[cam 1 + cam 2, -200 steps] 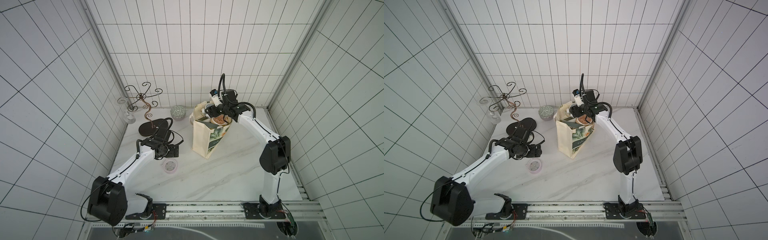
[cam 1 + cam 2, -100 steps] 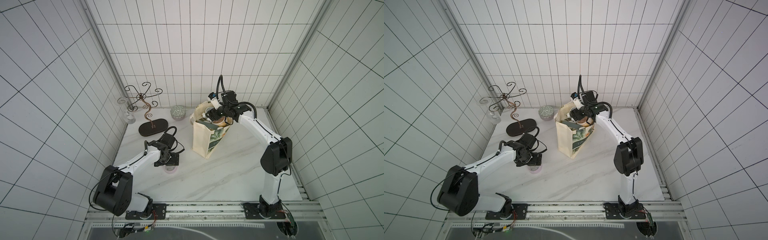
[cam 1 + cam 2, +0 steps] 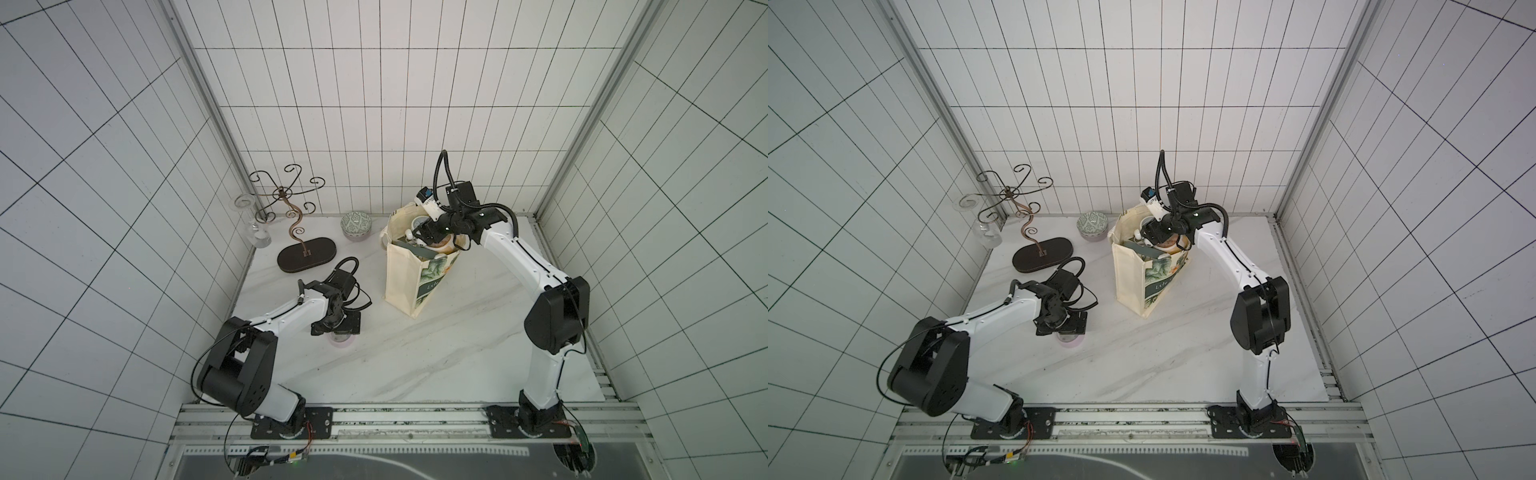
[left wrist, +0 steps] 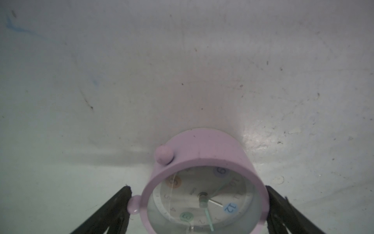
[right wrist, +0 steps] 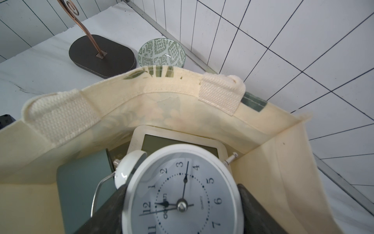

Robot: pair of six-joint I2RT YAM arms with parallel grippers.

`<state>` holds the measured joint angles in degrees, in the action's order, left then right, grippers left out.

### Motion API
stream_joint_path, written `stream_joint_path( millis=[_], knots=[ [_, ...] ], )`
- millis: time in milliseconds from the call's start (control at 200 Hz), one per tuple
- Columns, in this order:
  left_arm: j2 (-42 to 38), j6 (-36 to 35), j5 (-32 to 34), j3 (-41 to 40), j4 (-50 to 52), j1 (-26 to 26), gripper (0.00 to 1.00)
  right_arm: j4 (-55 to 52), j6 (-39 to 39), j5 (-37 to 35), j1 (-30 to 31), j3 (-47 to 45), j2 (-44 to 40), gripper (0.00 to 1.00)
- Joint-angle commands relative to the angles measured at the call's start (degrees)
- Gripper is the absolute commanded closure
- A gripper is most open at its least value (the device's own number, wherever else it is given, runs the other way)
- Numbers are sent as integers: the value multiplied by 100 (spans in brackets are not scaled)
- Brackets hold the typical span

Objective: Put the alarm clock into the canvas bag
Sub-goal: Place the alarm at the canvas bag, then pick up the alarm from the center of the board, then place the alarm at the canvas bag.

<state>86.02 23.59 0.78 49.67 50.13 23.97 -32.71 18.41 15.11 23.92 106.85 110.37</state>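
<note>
While looking down the right wrist view, can see the white alarm clock [image 5: 182, 194] clamped face-up between the right gripper's [image 5: 180, 192] dark fingers [image 5: 253, 202], one on each side of the round case. Hangs right in the open mouth of the canvas bag [image 5: 162, 85], with the rim and both cream handle ends around it. Sits above a cream digital clock [image 5: 178, 139] and a flat grey-green thing [image 5: 81, 178] already down inside; can't tell if touching either. Same story in both top views: gripper dipped into the top of the bag [image 3: 409, 274] [image 3: 1133, 270], bag standing upright on the marble table [image 3: 457, 340] toward the back, leafy print and dark band on the side turned toward the right arm.

Also got a pink alarm clock [image 4: 202, 154] lying face-up on the table, well apart from the bag, over on the left arm's side. Has the left gripper [image 4: 197, 189] straight over it, jaws spread wide, one black finger [image 4: 109, 212] on each side of the case. Not squeezing as far as visible; comes close to one of the little pink feet, but can't tell if actually touching.

Further out: patterned green-and-white bowl [image 3: 356, 224] just beside the bag near the back wall, then a curly metal stand [image 3: 306, 257] on a dark oval base, then a clear glass vase [image 3: 257, 237] in the back corner.
</note>
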Motion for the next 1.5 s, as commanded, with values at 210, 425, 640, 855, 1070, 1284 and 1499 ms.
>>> stream_joint_path(
  millis=[210,425,640,855,1070,1284,1499],
  knots=[
    [470,14,81,-18,-267,152,6,-358,314,229,-57,-418,-215,18],
    [409,-36,39,-11,-337,152,18,-273,180,65,-54,-384,-343,0],
    [-26,-109,64,134,-247,152,28,-57,-154,-168,-54,-405,-674,0],
    [-911,-267,612,1456,253,143,30,318,-667,-359,-168,-628,-1348,0],
    [-1189,-260,376,3419,-1002,351,33,1243,-1655,178,-683,-1569,-2426,1],
    [-78,-337,85,5078,-1935,1078,33,1761,-2594,876,-1677,-2319,-3089,4],
    [1571,-390,-43,6421,-1705,1195,34,1979,-2843,1024,-2175,-2721,-3406,5]
  ],
)
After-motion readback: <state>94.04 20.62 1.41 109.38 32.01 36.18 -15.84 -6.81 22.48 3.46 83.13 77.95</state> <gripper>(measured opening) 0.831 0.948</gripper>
